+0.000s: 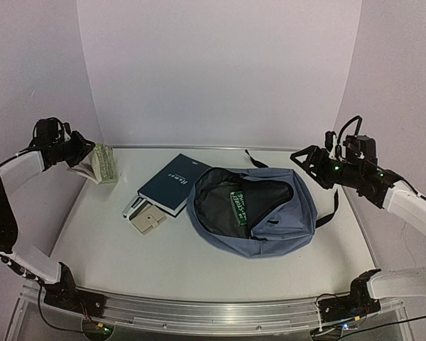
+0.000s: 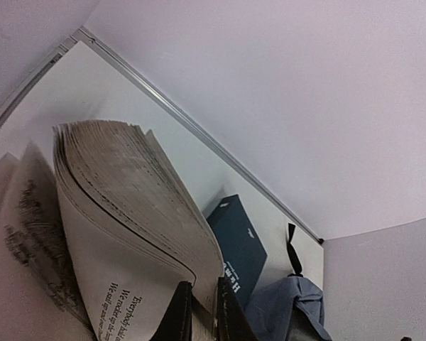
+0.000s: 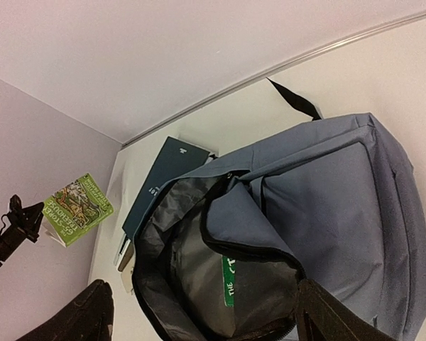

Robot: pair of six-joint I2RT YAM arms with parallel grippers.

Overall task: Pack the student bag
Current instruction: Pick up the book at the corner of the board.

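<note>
The grey-blue student bag (image 1: 284, 217) lies in the middle of the table with its main compartment unzipped and dark lining showing. A book with a green spine (image 1: 238, 204) sits inside it and also shows in the right wrist view (image 3: 228, 280). My left gripper (image 1: 82, 153) is raised at the far left, shut on a green paperback (image 1: 104, 164) whose pages fan out in the left wrist view (image 2: 121, 213), pinched between the fingers (image 2: 179, 316). My right gripper (image 1: 309, 162) is open and empty, raised to the right of the bag (image 3: 341, 199).
A dark blue hardcover book (image 1: 174, 183) lies left of the bag, partly on a white flat item (image 1: 133, 207). A beige wallet-like case (image 1: 148, 219) lies in front of it. Black straps (image 1: 259, 160) trail behind and to the right of the bag. Walls stand close on three sides.
</note>
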